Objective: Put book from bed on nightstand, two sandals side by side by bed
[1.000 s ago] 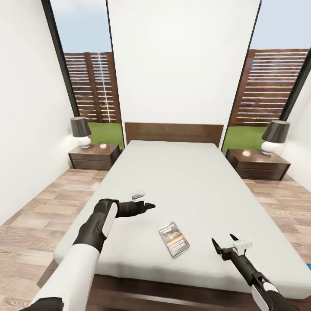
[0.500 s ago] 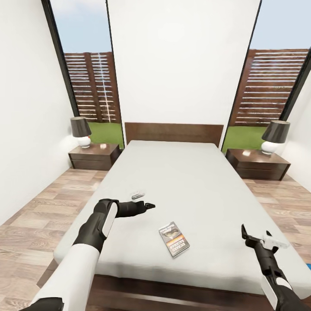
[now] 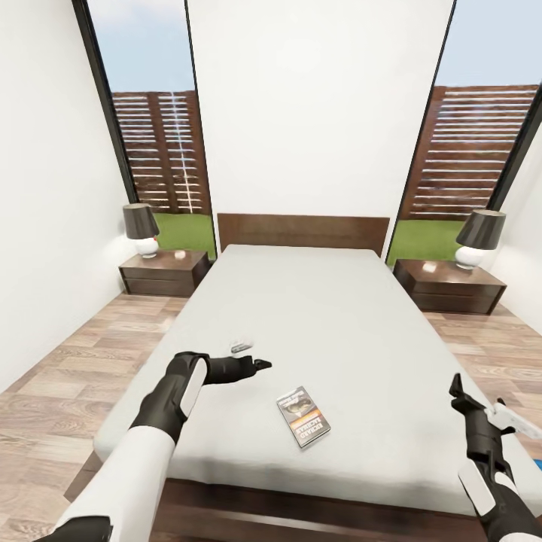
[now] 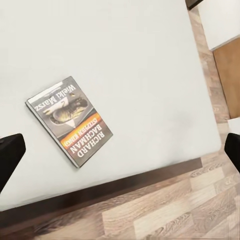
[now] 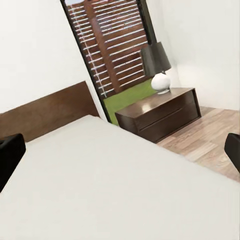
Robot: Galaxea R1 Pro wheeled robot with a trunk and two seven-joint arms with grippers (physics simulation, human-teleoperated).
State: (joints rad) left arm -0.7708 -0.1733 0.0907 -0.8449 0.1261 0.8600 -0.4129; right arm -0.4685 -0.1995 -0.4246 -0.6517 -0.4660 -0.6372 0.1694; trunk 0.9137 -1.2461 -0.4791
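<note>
The book (image 3: 302,416) lies flat on the pale grey mattress (image 3: 316,316) of the bed, near its foot end; its dark cover with the orange band (image 4: 70,120) faces up. My left gripper (image 3: 260,365) hovers open over the mattress, a little left of and beyond the book, nothing between its fingers (image 4: 10,156). My right gripper (image 3: 476,395) stands open above the bed's right edge, well right of the book and pointing toward the headboard (image 3: 302,231). A nightstand (image 3: 164,272) flanks the bed on the left and another nightstand (image 3: 449,286) on the right. A blue sliver (image 3: 537,456) shows on the floor at the right edge; I cannot tell whether it is a sandal.
Each nightstand carries a black-shaded lamp (image 3: 141,229) (image 3: 479,238). Wood-plank floor (image 3: 68,376) runs along both sides of the bed. White walls and tall windows close the room behind. The dark bed frame (image 3: 301,504) edges the foot.
My right arm has swung right, from close beside the book out to the bed's right edge. The left gripper has dipped slightly. The book has not moved.
</note>
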